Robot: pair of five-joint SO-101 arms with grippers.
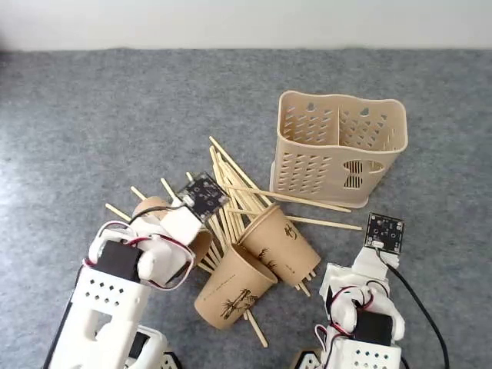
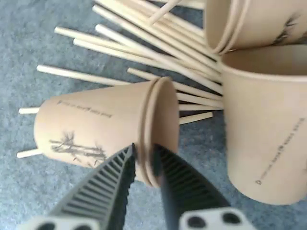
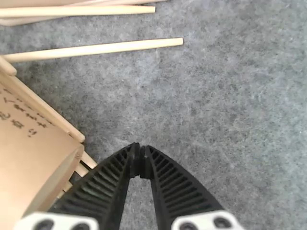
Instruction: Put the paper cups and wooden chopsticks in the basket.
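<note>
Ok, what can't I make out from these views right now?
High view: left arm covers most of the gripped cup and the fingers on it.
High view: basket floor, hidden by its own walls.
High view: chopsticks count, loose cups and arm lie over the pile.
Left wrist view: both loose cups run off the edge.

Matt paper cup [image 2: 96, 129]; smooth wooden chopsticks [image 3: 96, 49]

Grey counter [image 1: 115, 115], fuzzy felt-like covering, faintly mottled. Plain white wall [image 1: 231, 23] as narrow strip along counter's far edge, meeting it directly.
</note>
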